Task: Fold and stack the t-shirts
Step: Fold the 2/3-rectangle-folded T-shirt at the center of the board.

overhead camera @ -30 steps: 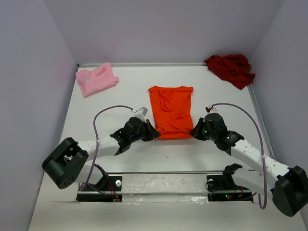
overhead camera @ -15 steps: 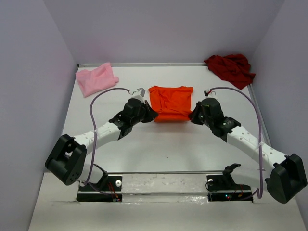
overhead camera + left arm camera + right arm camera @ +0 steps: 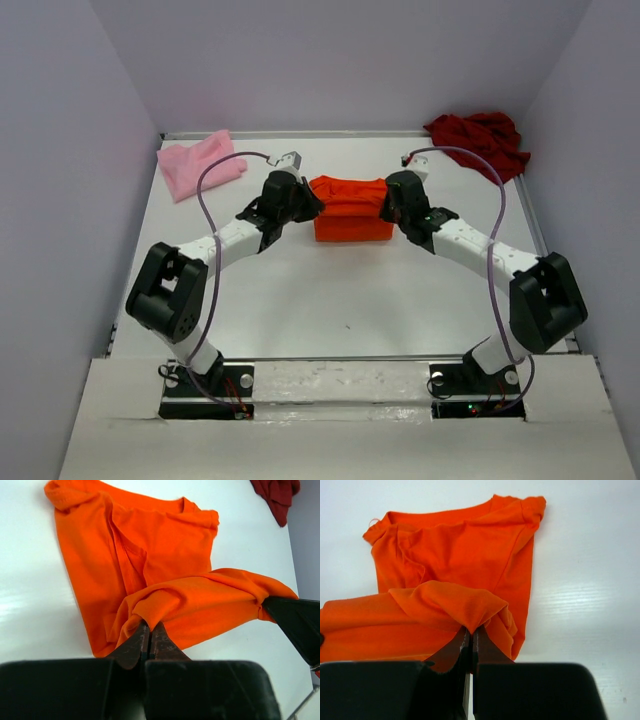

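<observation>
Both of your arms have reached farther out since a second ago. They have carried the near hem of the bright orange cloth t-shirt up and over toward its collar, so the shirt that lay long and flat now shows as a short doubled band in the overhead view.

Your left arm comes in at the shirt's left edge and your right arm at its right edge. The left jaws are pinched fully together on one corner of the lifted orange hem; your left wrist view shows the cloth bunched right at the tips. The right jaws are likewise closed tight on the hem's other corner, with folds of orange draped over them.

Between the two grips the hem hangs as a raised, slightly sagging fold above the shirt's flat lower layer. That layer's collar end lies on the white counter just beyond the fold, with the sleeves folded in.

The light pink crumpled t-shirt lies well apart from the orange shirt, to its left and farther back. The dark red crumpled t-shirt lies well apart to the orange shirt's right, also farther back.
</observation>
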